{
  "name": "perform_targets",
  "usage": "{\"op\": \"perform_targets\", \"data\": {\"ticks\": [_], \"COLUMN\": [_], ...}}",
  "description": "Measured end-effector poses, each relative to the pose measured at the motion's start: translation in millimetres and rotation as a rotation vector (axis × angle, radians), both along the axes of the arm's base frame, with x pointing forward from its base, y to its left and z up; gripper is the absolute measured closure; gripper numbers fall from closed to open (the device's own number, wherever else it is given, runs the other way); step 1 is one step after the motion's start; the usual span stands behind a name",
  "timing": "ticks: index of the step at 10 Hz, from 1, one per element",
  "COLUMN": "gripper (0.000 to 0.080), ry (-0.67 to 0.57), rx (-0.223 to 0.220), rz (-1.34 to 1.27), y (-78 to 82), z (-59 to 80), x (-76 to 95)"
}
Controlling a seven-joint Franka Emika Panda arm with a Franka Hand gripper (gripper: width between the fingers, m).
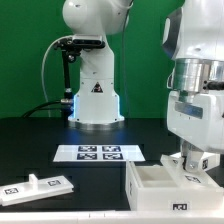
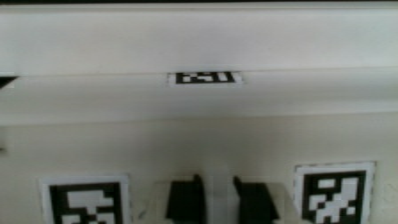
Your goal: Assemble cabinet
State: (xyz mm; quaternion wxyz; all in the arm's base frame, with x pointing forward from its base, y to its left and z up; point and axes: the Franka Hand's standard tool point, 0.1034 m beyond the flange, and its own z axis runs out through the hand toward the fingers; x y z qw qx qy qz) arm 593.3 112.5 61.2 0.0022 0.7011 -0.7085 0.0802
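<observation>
Open cabinet body [image 1: 150, 195] sits on the desk at five o'clock in the exterior view, cut off by the frame. The fingers [image 2: 183, 200] clamp a separate tagged white panel resting on its edge.

No legible words or numbers anywhere. Only a triangular warning sign [image 1: 97, 88] on the far robot base [image 1: 96, 108], plus black-and-white square tags [image 1: 88, 149]: four on the marker board [image 1: 98, 160], others on the flat panel [image 1: 50, 184] at the exterior view's left and on the cabinet body [image 1: 160, 200].
</observation>
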Motion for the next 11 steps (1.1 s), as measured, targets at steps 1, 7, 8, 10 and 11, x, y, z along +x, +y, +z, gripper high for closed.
{"op": "perform_targets", "data": {"ticks": [1,7,8,10,11], "gripper": [0.0644,0.0021,0.0004,0.0002,0.0002], "ry": [0.000,-0.012,-0.011,-0.011,-0.009], "rx": [0.000,0.042,0.036,0.036,0.029], "rz": [0.000,0.016,0.021,0.021,0.073], "y": [-0.1,-36.8,-36.6,-36.9,-40.8], "z": [-0.1,34.8,32.3,32.0,32.9], "x": [0.0,-1.6,-1.9,-2.0,-2.1]}}
